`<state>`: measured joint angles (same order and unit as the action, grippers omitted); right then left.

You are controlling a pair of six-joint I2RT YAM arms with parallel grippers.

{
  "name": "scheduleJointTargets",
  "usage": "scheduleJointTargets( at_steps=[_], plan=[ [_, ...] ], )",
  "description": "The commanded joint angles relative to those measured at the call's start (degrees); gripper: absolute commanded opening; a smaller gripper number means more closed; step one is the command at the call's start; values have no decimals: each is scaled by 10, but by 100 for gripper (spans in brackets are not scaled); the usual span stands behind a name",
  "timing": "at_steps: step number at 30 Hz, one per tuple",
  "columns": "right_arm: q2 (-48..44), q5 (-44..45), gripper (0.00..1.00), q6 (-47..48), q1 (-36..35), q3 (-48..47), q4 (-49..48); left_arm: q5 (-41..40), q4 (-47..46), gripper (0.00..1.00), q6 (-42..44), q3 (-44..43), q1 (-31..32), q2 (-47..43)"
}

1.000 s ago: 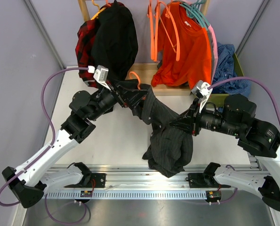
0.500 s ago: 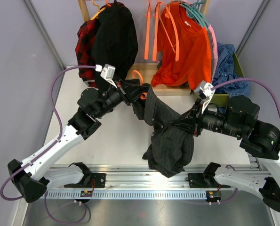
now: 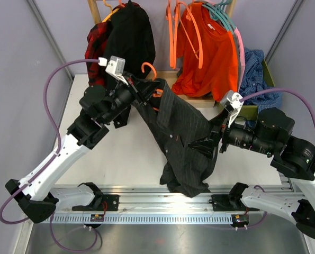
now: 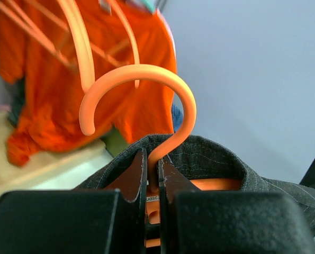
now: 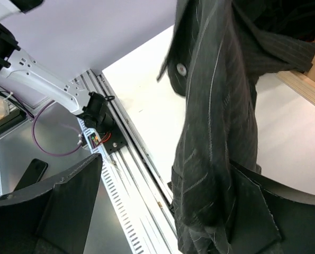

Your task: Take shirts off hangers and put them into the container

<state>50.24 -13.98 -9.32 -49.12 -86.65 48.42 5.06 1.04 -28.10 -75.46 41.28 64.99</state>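
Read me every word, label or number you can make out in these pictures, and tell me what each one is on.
"CLASSIC": on a small white label at the neck of the orange hanger, pinched in the left gripper; its first letter is partly hidden.
Nothing else in any view can be read.

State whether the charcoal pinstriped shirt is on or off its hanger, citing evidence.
On. The pinstriped shirt wraps its collar around the orange hanger, hook sticking out above.
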Motion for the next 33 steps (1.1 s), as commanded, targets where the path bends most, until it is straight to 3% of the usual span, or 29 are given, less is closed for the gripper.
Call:
scheduleJointTargets(
  at_steps=[1, 3, 5, 8, 9, 10, 19, 21, 23, 28, 33],
  plan=[
    [-6, 15, 91, 10, -4, 0, -13, -46, 17, 0, 34, -76, 1, 5],
    [-8, 18, 89, 11, -4, 3, -11, -49, 29, 0, 38, -101, 1, 15],
    [-11, 21, 80, 14, -4, 8, -13, -48, 41, 0, 38, -113, 1, 17],
    [-11, 31, 33, 17, -4, 11, -11, -45, 42, 0, 33, -122, 1, 15],
    [-11, 37, 8, 16, -5, 13, -11, -45, 44, 0, 35, -125, 1, 14],
    [-7, 40, 0, 16, -4, 13, -9, -48, 48, 0, 37, -129, 1, 13],
    [-12, 68, 0, 20, -4, 3, 19, -229, 93, 0, 110, -155, -5, 2],
    [-15, 83, 5, 19, -4, 2, 25, -247, 92, 0, 111, -154, -14, 0],
    [-18, 94, 0, 19, -5, 2, 31, -261, 89, 0, 116, -154, -17, -4],
    [-32, 122, 0, 18, -4, 2, 37, -291, 85, 0, 132, -159, -22, -5],
    [-40, 229, 0, 20, -4, -6, 58, -333, 57, 0, 145, -137, -23, -42]
  ],
)
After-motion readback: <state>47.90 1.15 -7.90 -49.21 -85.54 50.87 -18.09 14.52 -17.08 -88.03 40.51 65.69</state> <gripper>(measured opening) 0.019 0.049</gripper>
